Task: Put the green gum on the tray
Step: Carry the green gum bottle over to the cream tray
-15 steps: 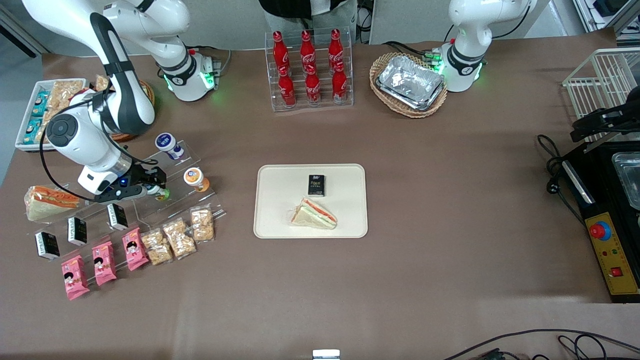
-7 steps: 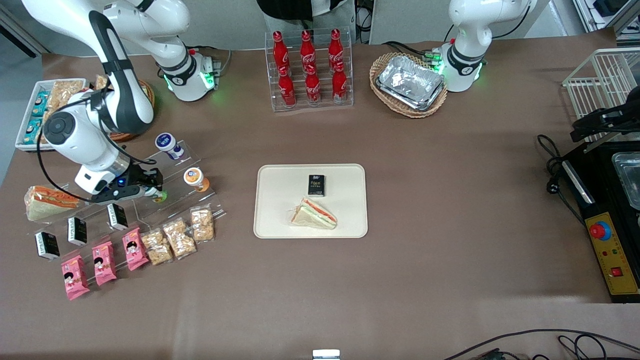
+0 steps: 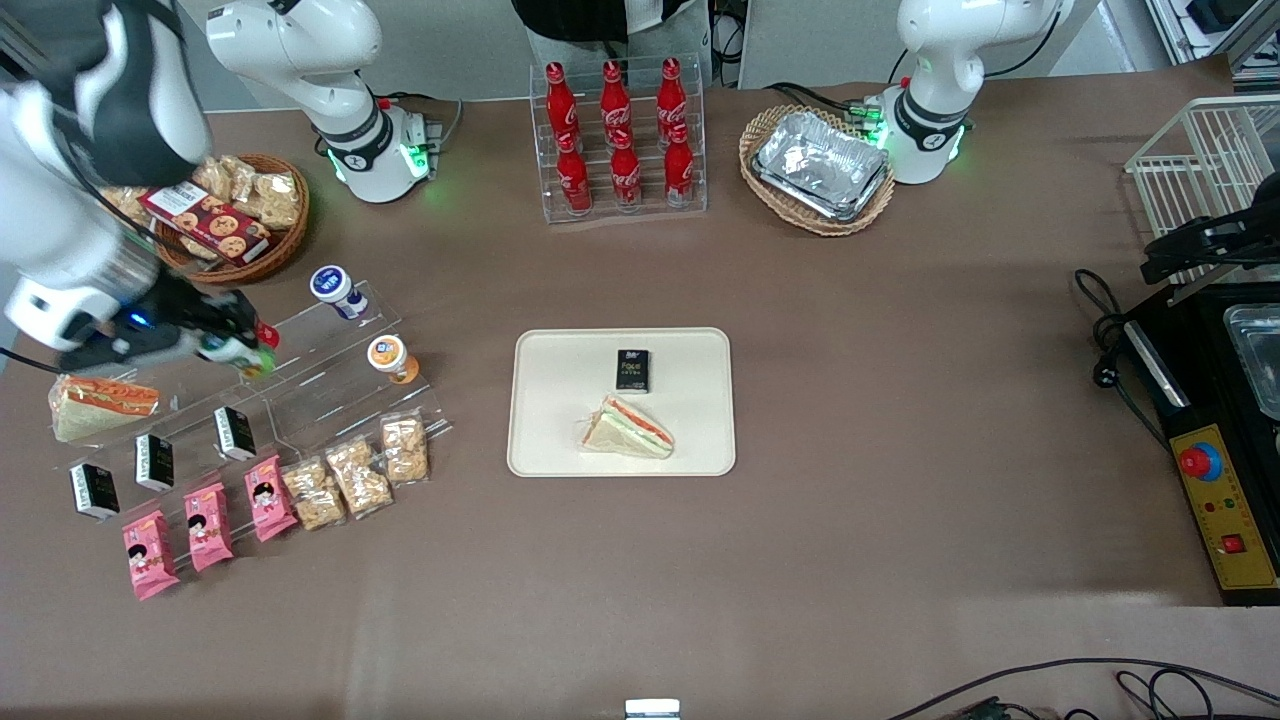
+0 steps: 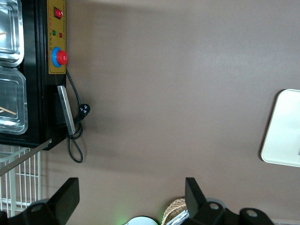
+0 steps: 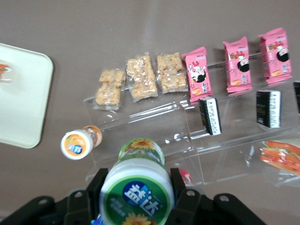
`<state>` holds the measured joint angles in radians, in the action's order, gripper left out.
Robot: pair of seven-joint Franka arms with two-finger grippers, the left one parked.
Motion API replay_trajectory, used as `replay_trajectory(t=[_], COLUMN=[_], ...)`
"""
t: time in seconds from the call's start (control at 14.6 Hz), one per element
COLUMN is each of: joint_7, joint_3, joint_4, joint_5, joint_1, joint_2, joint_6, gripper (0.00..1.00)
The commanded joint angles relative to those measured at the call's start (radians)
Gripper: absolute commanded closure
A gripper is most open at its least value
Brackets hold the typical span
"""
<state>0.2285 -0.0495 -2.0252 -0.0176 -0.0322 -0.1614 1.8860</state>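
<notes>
The green gum (image 5: 136, 193) is a small bottle with a green-and-white cap and a yellow-green body. My right gripper (image 5: 136, 187) is shut on it, one finger (image 5: 97, 185) on each side of the cap. In the front view the gripper (image 3: 236, 350) holds the gum (image 3: 243, 355) above the clear acrylic rack (image 3: 330, 385), at the working arm's end of the table. The cream tray (image 3: 560, 385) lies at the table's middle with a sandwich (image 3: 628, 428) and a black packet (image 3: 632, 370) on it. A tray corner shows in the right wrist view (image 5: 21, 101).
An orange-capped bottle (image 3: 388, 357) and a blue-capped bottle (image 3: 333, 287) stand on the rack. A red-capped bottle (image 5: 186, 176) sits just under the gripper. Snack packets (image 3: 350, 475), pink packets (image 3: 205, 525), black boxes (image 3: 155, 460) and a sandwich (image 3: 100, 400) fill the rack's nearer steps. A wicker basket (image 3: 285, 235) holds snacks.
My gripper has risen off the rack with the green gum in it and swung toward the working arm's end of the table. The wicker snack basket is now uncovered.
</notes>
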Motion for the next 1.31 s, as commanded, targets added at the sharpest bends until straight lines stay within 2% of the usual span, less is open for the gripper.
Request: replay_trajectory(t=[0.0, 0.27, 0.41, 0.55, 0.69, 0.96, 1.24], joint_7=[-0.014, -0.141, -0.300, -0.526, -0.700, -0.914, -0.982], joint_3=[0.003, 0.005, 0.005, 0.005, 0.003, 0.003, 0.002], joint_4=[0.164, 0.206, 0.206, 0.206, 0.227, 0.208, 0.015], joint_5=[-0.016, -0.021, -0.021, -0.012, -0.008, -0.005, 0.011], joint_1=[-0.003, -0.083, -0.190, -0.338, -0.452, -0.596, -0.646], joint_2=[0.028, 0.028, 0.029, 0.040, 0.075, 0.183, 0.253], joint_6=[-0.152, -0.214, -0.214, -0.199, -0.173, -0.038, 0.265], gripper=[0.71, 0.71, 0.71, 0.71, 0.75, 0.75, 0.76])
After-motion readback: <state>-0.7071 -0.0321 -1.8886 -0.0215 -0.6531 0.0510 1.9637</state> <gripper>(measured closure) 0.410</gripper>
